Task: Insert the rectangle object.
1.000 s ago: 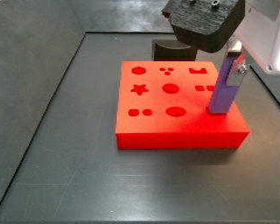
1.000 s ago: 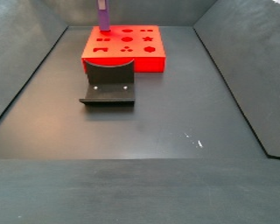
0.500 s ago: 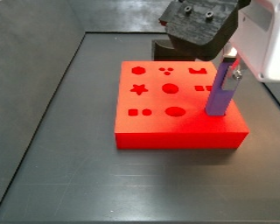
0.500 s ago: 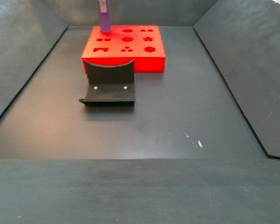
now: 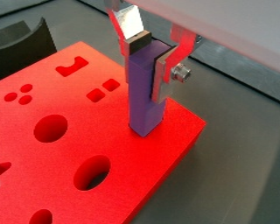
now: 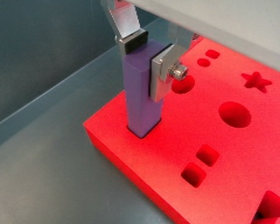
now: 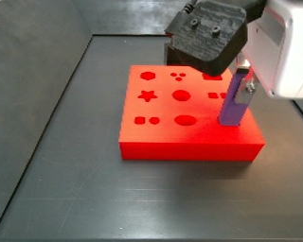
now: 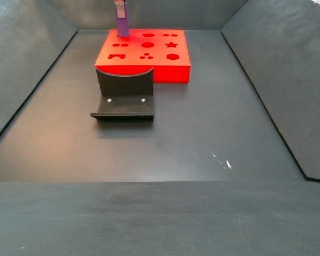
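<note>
The rectangle object (image 5: 146, 101) is a purple bar standing nearly upright, its lower end in a hole near the edge of the red block (image 5: 73, 140). My gripper (image 5: 152, 52) is shut on the bar's upper part, one silver finger on each side. Both also show in the second wrist view: bar (image 6: 140, 105), gripper (image 6: 149, 57), block (image 6: 219, 140). In a side view the bar (image 7: 233, 106) leans slightly under the gripper (image 7: 242, 83) at the block's right side (image 7: 180, 137). In a side view the bar (image 8: 121, 18) rises from the block's far left corner (image 8: 143, 58).
The dark fixture (image 8: 124, 98) stands on the floor right in front of the red block. Its curved edge shows in a wrist view (image 5: 20, 39). Dark walls enclose the floor (image 8: 190, 150). The block has several other shaped holes.
The gripper has come lower with the bar, and the bar's lower end now sits in the block. The red block has shifted slightly left in a side view.
</note>
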Robot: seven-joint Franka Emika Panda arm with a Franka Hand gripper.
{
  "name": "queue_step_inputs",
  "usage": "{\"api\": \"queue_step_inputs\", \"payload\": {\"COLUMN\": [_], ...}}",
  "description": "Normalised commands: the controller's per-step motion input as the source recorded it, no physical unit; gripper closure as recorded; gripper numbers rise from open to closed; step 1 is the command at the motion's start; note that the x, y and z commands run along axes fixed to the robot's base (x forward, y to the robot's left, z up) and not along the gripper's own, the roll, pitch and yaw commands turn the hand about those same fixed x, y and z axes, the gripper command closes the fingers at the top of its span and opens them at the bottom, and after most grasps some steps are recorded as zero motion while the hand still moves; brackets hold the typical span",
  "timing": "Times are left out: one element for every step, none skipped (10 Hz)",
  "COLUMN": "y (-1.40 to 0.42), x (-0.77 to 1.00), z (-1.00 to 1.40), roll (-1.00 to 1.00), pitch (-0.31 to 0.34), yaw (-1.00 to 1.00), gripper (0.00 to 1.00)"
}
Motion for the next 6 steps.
{"api": "queue_step_inputs", "payload": {"y": [-0.03, 0.00, 0.00, 0.00, 0.00, 0.00], "x": [0.07, 0.07, 0.07, 0.04, 0.00, 0.00], "z": [-0.66, -0.55, -0.55, -0.50, -0.22, 0.00], "roll": [0.00, 0.00, 0.00, 0.05, 0.07, 0.00], "pitch": [0.243, 0.313, 0.316, 0.314, 0.153, 0.000], "yaw": [0.00, -0.07, -0.07, -0.09, -0.06, 0.00], "gripper": [1.00, 1.00, 1.00, 1.00, 1.00, 1.00]}}
